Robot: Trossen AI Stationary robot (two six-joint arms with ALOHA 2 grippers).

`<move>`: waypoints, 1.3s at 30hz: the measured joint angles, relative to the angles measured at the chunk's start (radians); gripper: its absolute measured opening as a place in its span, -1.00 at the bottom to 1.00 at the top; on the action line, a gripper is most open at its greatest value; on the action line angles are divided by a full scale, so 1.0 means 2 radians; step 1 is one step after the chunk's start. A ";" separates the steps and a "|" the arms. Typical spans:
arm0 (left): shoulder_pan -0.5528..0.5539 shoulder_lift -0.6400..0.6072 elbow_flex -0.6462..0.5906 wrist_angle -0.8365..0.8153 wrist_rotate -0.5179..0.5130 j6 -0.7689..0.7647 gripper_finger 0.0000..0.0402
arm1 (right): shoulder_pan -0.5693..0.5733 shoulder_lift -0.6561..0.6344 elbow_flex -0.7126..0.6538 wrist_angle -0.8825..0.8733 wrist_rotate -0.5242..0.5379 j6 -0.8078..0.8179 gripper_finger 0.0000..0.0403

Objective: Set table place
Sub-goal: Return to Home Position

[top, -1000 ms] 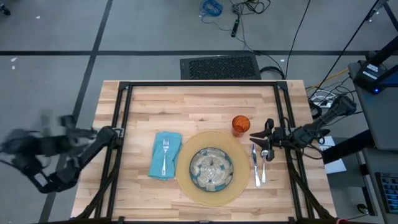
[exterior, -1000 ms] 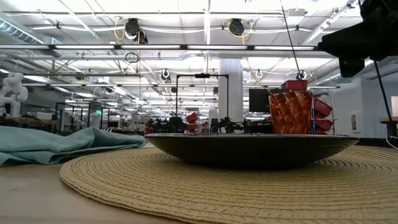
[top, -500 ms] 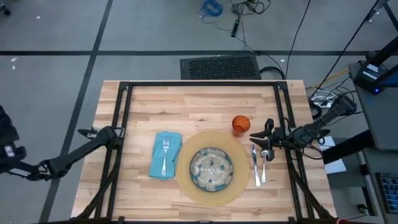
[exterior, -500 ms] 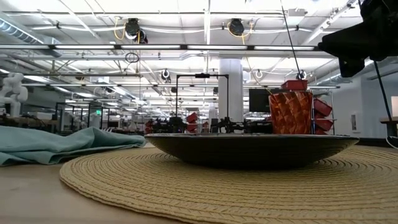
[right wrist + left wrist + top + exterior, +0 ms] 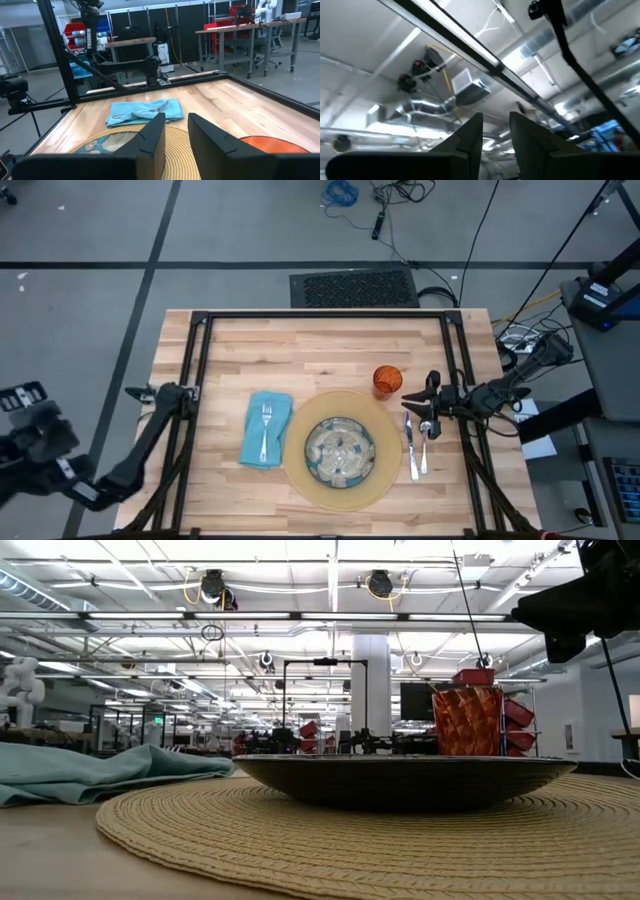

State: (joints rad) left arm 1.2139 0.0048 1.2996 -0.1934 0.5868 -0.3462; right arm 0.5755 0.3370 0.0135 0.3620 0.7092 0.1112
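Place setting (image 5: 340, 448) lies on the near half of table (image 5: 320, 350). Plate (image 5: 312, 450) on mat (image 5: 340, 402); fork (image 5: 266, 428) on napkin (image 5: 252, 448) left; knife (image 5: 411, 442), spoon (image 5: 424, 442) right; cup (image 5: 387, 380) just beyond. Right gripper (image 5: 176, 116) beside cup, fingers slightly parted, empty. Left gripper (image 5: 496, 116) off table's left, likewise.

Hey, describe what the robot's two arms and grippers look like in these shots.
Both arms are dark, nearly black, and built of slim jointed links; the left arm and the right arm look alike. The left gripper and the right gripper each have two dark, flat fingers with angled, tapering tips. Small white markings or labels show on the left arm.
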 joint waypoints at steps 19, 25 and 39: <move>0.054 0.000 -0.005 0.040 -0.190 0.099 -0.58 | 0.000 0.000 0.000 0.018 -0.002 0.006 -0.63; 0.070 0.000 -0.007 -0.021 -0.192 0.097 -0.58 | 0.000 0.000 0.000 0.018 -0.002 0.002 -0.63; 0.023 0.016 -0.024 -0.031 -0.103 0.129 -0.58 | 0.000 0.000 0.000 0.016 -0.002 0.024 -0.63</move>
State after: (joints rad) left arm 1.2591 0.0360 1.2515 -0.2550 0.3800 -0.0883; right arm 0.5759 0.3370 0.0135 0.3932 0.7054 0.1595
